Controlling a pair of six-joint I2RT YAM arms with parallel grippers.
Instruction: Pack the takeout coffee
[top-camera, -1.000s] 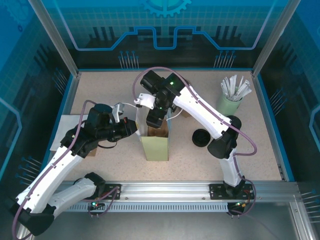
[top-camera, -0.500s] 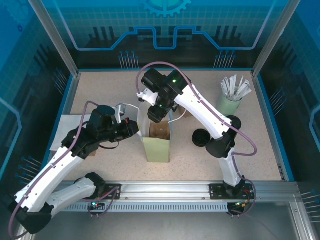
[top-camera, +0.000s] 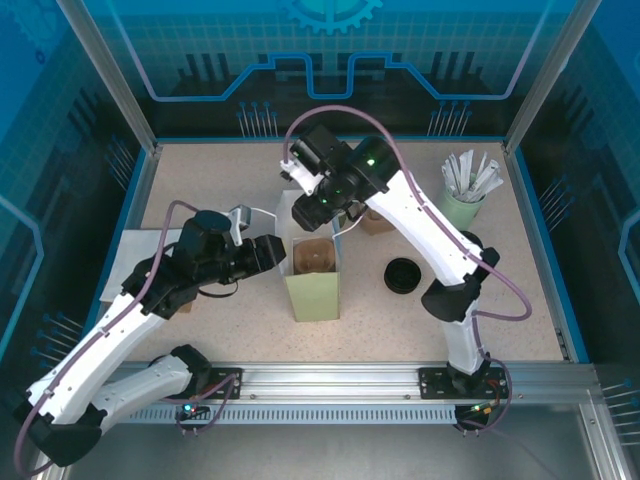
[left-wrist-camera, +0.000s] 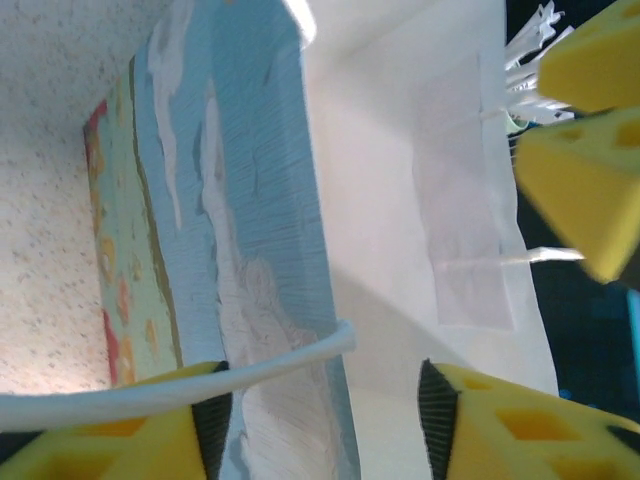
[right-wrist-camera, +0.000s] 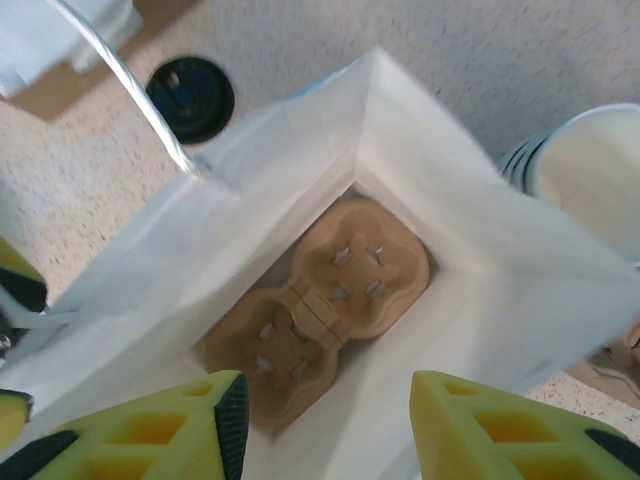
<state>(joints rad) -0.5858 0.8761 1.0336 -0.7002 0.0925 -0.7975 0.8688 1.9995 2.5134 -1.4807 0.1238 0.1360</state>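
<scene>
Right wrist view: right gripper (right-wrist-camera: 330, 430) hovering above open bag (right-wrist-camera: 470, 250), fingers spread, cardboard carrier (right-wrist-camera: 320, 300) lying inside. Left wrist view: left gripper (left-wrist-camera: 320, 440) straddling bag wall, fingers spread, handle (left-wrist-camera: 280, 360) crossing one finger.

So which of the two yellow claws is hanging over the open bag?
The right gripper, open and empty above the paper bag, looking down on the cardboard cup tray. The left gripper is at the bag's side, by its handle.
</scene>
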